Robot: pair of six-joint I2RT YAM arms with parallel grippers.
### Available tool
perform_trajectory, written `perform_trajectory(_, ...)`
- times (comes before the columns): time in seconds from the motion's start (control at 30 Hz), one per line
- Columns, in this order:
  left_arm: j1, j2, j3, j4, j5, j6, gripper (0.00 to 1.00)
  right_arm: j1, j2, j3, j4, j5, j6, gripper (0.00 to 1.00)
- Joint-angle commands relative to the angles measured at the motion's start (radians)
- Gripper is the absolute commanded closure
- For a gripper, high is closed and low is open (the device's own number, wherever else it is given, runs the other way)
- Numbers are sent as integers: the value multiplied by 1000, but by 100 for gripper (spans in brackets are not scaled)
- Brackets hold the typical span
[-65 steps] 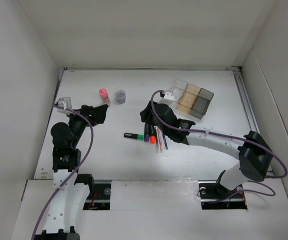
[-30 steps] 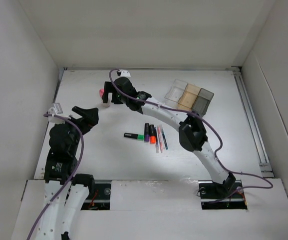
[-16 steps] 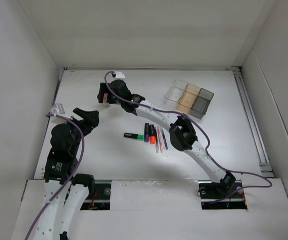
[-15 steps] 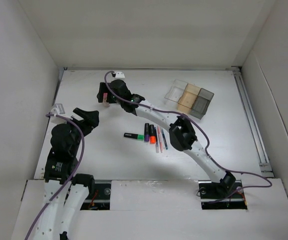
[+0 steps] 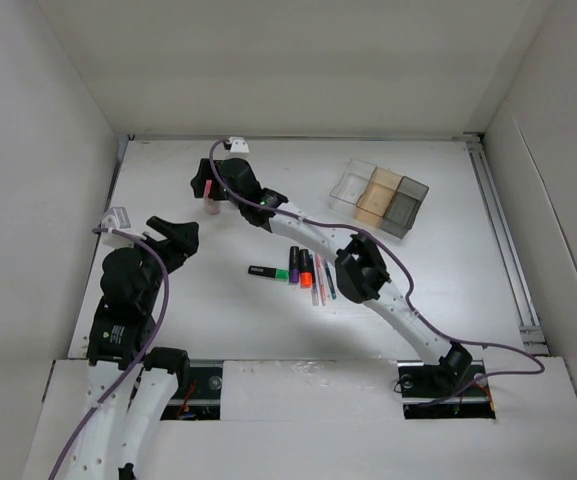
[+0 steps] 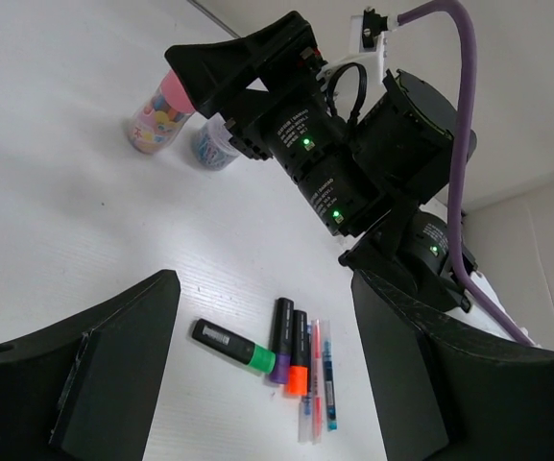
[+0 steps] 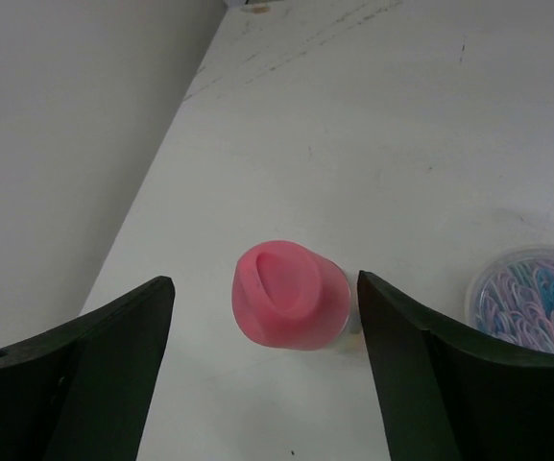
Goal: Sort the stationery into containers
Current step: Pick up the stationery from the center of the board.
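Checked right wrist view: found small upright bottle with pink cap (image 7: pixel 291 296) centred between the fingers of the right gripper (image 7: pixel 264 283), jaws spread wide, one finger either side, neither touching. Read the bottle's long axis as vertical, cap up; judged a straight drop and squeeze enough, no wrist turn needed. Spotted small grey round jar (image 7: pixel 531 300), pastel loops showing inside, likely paper clips, just beside the bottle and outside one finger. Flagged it as the thing to clip on the way down.

Cross-checked from above: right arm stretched across to the far left part of the white table (image 5: pixel 448 270), gripper over the bottle. Placed left gripper (image 5: pixel 173 232) nearer the base, jaws wide apart too, holding nothing, aimed at the scene but short of the bottle. Rated the right arm as the one on this pick.

Located row of three joined square open-top boxes at far right: clear box (image 5: pixel 353 183), tan box (image 5: pixel 377 195), dark smoky grey box (image 5: pixel 404 207). Saw nothing in clear or tan; could not vouch for the dark one. Well apart from the bottle, so expected a long carry across.

Counted the rest unsorted mid-table: stubby black marker with green end (image 5: pixel 265 271) lying crosswise, purple-ended marker (image 5: pixel 294 264) and orange-ended marker (image 5: pixel 307 268) side by side, thin pink pen (image 5: pixel 317 282) and thin blue pen (image 5: pixel 328 278) next to them.
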Motion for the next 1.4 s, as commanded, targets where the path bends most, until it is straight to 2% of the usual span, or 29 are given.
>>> perform_trajectory(0.0, -6, -18, 49, 16, 8, 14, 31, 1, 11, 55, 85, -5, -2, 19)
perform_trajectory(0.1, -6, -7, 49, 5, 8, 23, 31, -10, 11, 55, 85, -15, 20, 29)
perform_trajectory(0.4, -6, -25, 60, -4, -5, 23, 31, -10, -27, -8, 97, -34, 30, 28)
perform_trajectory(0.47, -6, -25, 60, -4, -5, 23, 31, -19, -36, -20, 97, -34, 21, 33)
perform_trajectory(0.53, -6, -16, 60, -4, -5, 32, 31, -19, -36, -31, 97, -34, 21, 33)
perform_trajectory(0.7, -6, -27, 60, -4, -5, 32, 31, -19, -62, -77, 97, -34, 12, 25)
perform_trajectory(0.77, -6, -18, 60, -4, -5, 32, 31, -28, -71, -77, 88, -43, 12, 36)
perform_trajectory(0.8, -6, -31, 60, -4, -5, 32, 31, -28, -80, -90, 88, -43, 12, 47)
perform_trajectory(1.03, -6, -31, 31, 7, 5, 32, 32, -28, -106, -135, 97, -43, 12, 73)
perform_trajectory(1.23, -6, -30, 20, 27, 24, 23, 32, -28, -250, -352, 209, -34, 21, 84)
perform_trajectory(1.37, -6, -10, 20, 38, 25, 23, 32, -28, -387, -509, 298, 3, 21, 84)
